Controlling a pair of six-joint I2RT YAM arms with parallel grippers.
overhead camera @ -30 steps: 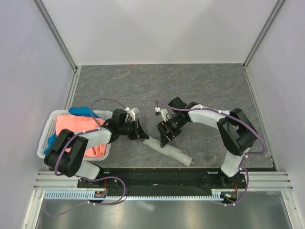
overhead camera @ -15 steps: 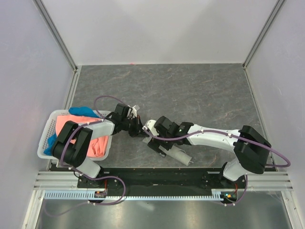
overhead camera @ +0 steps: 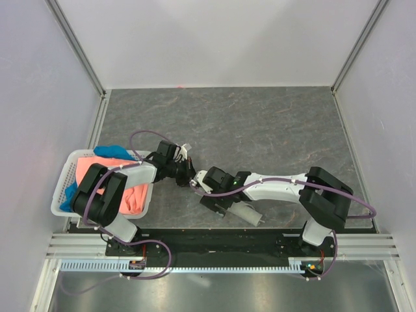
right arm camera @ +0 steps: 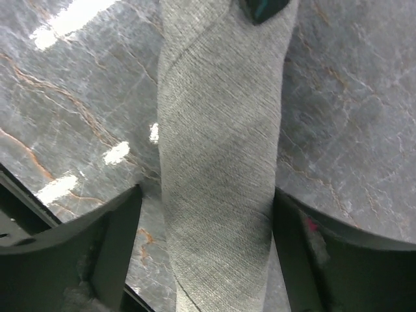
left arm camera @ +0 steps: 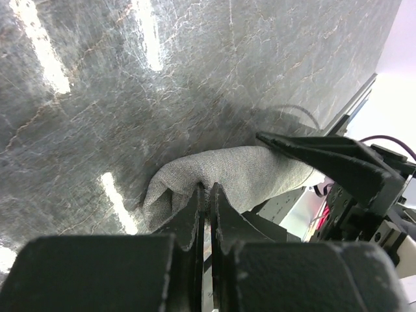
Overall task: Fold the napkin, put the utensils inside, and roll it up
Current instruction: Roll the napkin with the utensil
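Rolled napkin [right arm camera: 221, 162] lying slantwise on the near middle of the worktop [overhead camera: 260, 130]
Left claw [left arm camera: 207, 195] fully closed, tips touching the roll's left end; right claw [right arm camera: 208, 221] spread wide astride the roll, one finger on each side of it

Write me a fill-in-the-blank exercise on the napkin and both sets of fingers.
The grey napkin lies ___ up on the table.
The right fingers stand ___, one on each side of it.
The left fingers are ___ at one end of it.
The white basket sits on the robot's ___ side.
Missing: rolled; open; shut; left.
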